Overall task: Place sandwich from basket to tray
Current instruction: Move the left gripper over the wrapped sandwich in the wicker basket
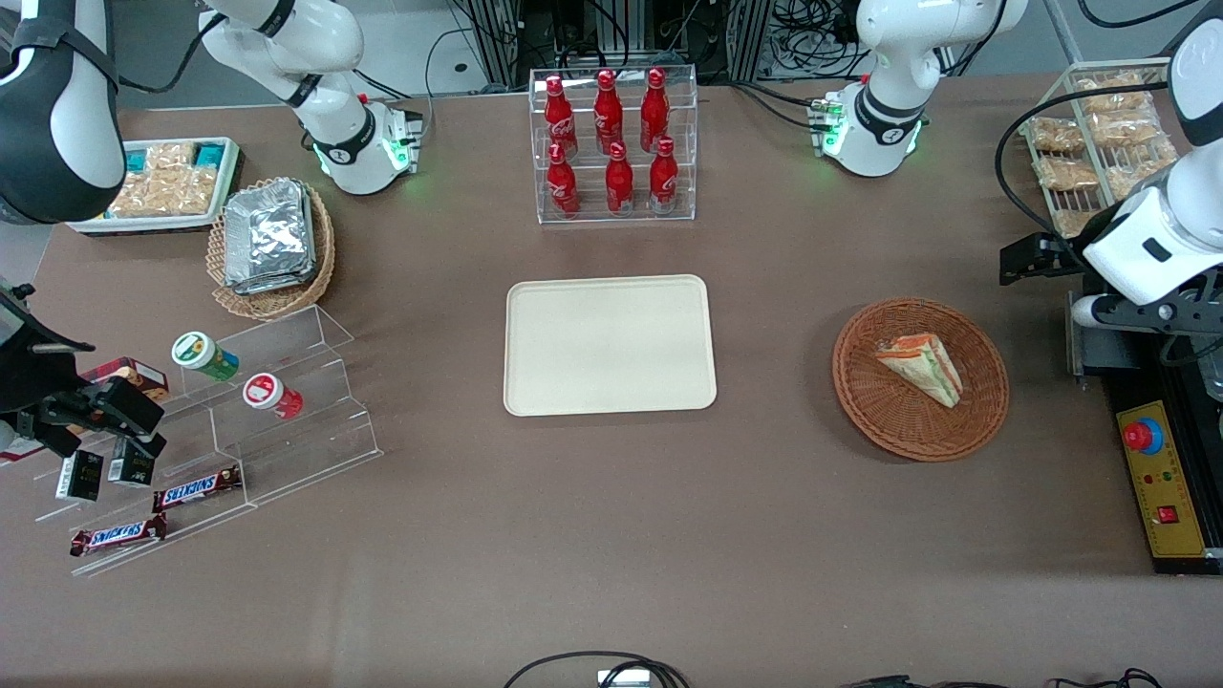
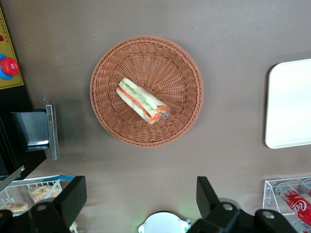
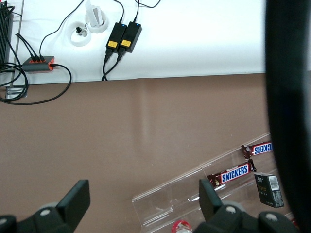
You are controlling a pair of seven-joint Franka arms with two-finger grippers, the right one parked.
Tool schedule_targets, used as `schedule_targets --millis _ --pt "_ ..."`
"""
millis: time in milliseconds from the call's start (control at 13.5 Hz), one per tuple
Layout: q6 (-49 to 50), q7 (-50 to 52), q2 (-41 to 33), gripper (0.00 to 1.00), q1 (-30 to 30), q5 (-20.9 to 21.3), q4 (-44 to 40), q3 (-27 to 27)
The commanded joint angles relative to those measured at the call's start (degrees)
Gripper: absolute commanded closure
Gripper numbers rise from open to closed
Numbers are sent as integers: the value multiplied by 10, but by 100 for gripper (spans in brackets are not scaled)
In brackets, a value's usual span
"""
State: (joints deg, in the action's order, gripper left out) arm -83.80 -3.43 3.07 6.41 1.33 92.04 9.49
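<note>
Gripper [image 2: 138, 201] up high over the table, fingers [image 2: 73, 194] spread wide, nothing held, well clear of basket [image 2: 184, 63]. Sandwich [image 2: 141, 101] lies in basket, about centre, filling edge facing up w/ red + green layers showing. In the front view its long axis runs diagonal: narrow tip [image 1: 949, 397] toward the camera, broad end farther off. Tray [image 1: 610, 345] flat at table centre, bare, well apart from basket, toward parked arm's end. Bottle rack [image 1: 615, 143] w/ red bottles sits farther from camera than tray.
</note>
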Motion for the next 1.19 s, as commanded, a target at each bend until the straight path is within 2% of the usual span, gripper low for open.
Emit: schedule_targets --millis 0,148,444,741,963,1111 --pt "-8 3 6 0 9 14 21 2" --pt "-41 8 0 0 17 15 65 1" --pt "-121 99 -17 0 18 17 158 1" --pt "-259 195 -41 0 18 20 283 2" --pt "-356 295 -30 0 16 20 339 2" --pt "-388 324 -20 0 16 22 355 2"
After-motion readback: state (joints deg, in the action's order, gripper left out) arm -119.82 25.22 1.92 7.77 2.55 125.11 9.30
